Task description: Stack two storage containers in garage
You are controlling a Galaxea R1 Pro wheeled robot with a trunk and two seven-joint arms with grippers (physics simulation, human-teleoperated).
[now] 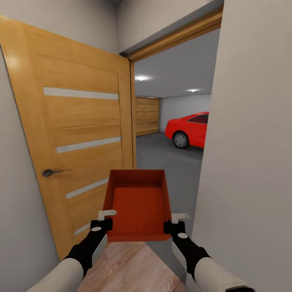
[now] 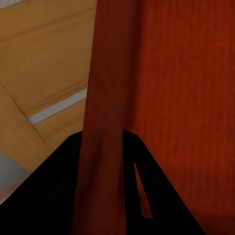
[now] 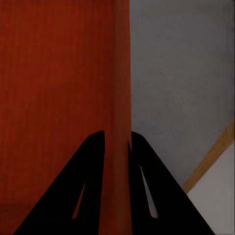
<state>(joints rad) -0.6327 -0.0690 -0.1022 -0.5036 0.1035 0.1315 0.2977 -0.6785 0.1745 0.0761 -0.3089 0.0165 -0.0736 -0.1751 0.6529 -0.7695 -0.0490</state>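
Observation:
One orange-red storage container point(image 1: 138, 205), lidless and empty, hangs level in front of me at the doorway. My left gripper point(image 1: 104, 222) is shut on its near left wall, and my right gripper point(image 1: 173, 224) is shut on its near right wall. In the left wrist view the container wall point(image 2: 105, 112) runs between the two dark fingers point(image 2: 58, 191). In the right wrist view the wall point(image 3: 120, 98) is likewise pinched between the fingers point(image 3: 85, 186). Beyond the doorway lies the garage with its dark grey floor point(image 1: 162, 156).
An open wooden door point(image 1: 77, 134) with a lever handle point(image 1: 52, 172) stands close on the left. A white wall point(image 1: 251, 142) bounds the right. Light wood planks point(image 1: 129, 267) lie below me. A red car point(image 1: 190, 129) is parked far inside, by a wooden garage door point(image 1: 147, 115).

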